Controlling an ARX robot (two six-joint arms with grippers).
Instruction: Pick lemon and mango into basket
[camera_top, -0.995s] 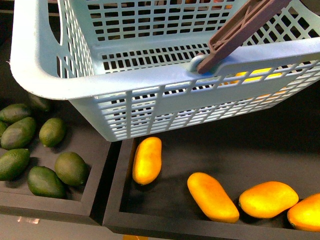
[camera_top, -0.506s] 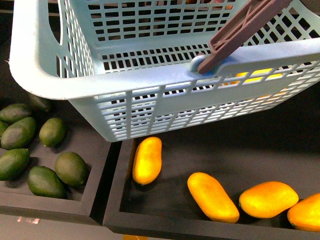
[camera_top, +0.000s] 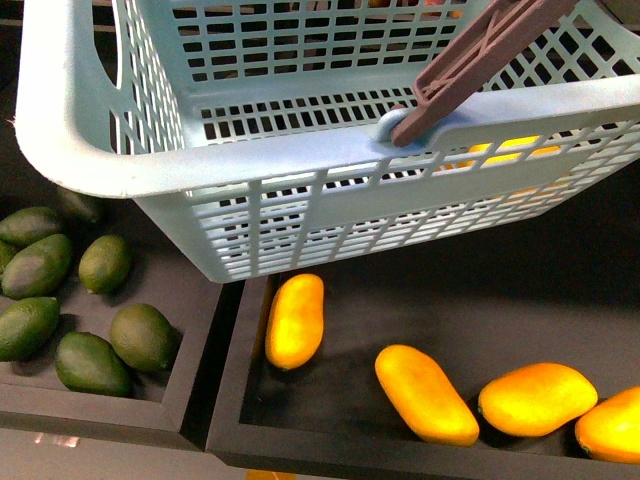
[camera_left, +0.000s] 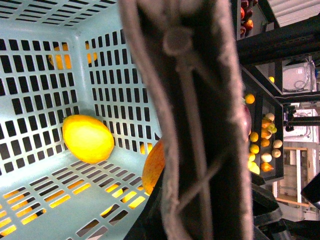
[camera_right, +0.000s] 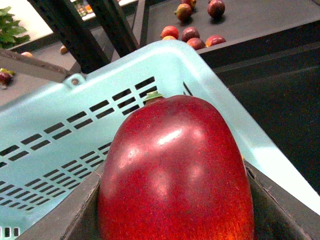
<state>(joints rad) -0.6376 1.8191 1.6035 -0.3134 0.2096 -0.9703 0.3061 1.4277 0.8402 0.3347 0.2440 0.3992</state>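
Note:
The light aqua basket (camera_top: 250, 150) hangs across the top of the front view, its brown handle (camera_top: 470, 60) rising to the upper right. My left gripper (camera_left: 200, 225) is shut on that handle (camera_left: 195, 115), which fills the left wrist view. The yellow lemon (camera_left: 87, 138) lies on the basket's slotted floor (camera_left: 45, 200). My right gripper (camera_right: 175, 220) is shut on the red mango (camera_right: 170, 170), which it holds at the basket's rim (camera_right: 150, 55), with grey fingers (camera_right: 75, 215) on both sides. An orange-red fruit (camera_left: 154, 165) shows partly behind the handle.
Below the basket, a black tray (camera_top: 230, 400) holds several long orange-yellow mangoes (camera_top: 295, 320). Another black tray (camera_top: 180, 410) on the left holds several green fruits (camera_top: 140, 335). Red apples (camera_right: 192, 37) lie on a shelf beyond the basket. Dark rack posts (camera_right: 75, 35) stand nearby.
The basket has drifted slightly to the left in the front view. The fruit in the trays below has not moved.

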